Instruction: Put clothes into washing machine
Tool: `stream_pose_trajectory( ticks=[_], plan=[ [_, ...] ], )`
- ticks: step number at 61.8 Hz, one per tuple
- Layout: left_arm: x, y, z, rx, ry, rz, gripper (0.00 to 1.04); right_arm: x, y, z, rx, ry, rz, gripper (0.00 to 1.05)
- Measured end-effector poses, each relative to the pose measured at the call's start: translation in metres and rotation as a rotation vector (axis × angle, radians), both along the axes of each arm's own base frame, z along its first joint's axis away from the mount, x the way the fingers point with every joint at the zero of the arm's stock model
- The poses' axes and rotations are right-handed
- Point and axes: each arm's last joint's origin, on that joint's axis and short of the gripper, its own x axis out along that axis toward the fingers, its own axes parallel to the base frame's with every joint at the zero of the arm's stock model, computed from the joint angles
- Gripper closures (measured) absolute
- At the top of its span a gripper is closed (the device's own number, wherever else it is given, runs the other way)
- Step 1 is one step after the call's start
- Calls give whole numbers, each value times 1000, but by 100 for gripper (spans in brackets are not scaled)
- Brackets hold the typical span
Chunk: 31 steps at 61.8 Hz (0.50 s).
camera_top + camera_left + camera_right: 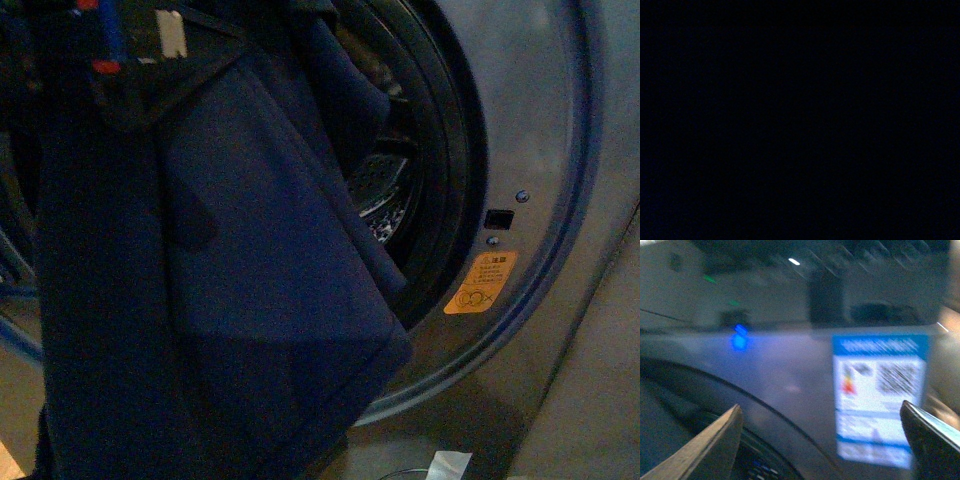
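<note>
The dark navy clothes [200, 260] hang in front of the washing machine [540, 120] and fill the left of the front view. They cover most of the drum mouth; a strip of the perforated steel drum [385, 195] shows to their right. My left gripper is hidden behind the fabric at the top left and is shut on the clothes. The left wrist view is dark. My right gripper [822, 432] is open and empty, close to the machine's grey front panel [780, 370].
An orange warning sticker [481, 283] sits on the door recess at the lower right. A blue and white energy label [879, 400] and a blue light [739, 339] show on the front panel. A pale scrap [447, 465] lies on the floor below.
</note>
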Motion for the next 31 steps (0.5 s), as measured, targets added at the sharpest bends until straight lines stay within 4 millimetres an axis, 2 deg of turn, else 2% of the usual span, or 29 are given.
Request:
stream_pose_trajectory(
  ticks=[7,17,31],
  plan=[
    [0,-4,-7,7,14,-7,98,-5,-10,-26,-52,79,-140,27],
    [4,-10,-20,13,37,14,98,-17,-27,-59,-72,90,-171,48],
    [12,-18,-38,16,61,90,98,-31,-43,-90,-76,84,-172,74]
  ],
)
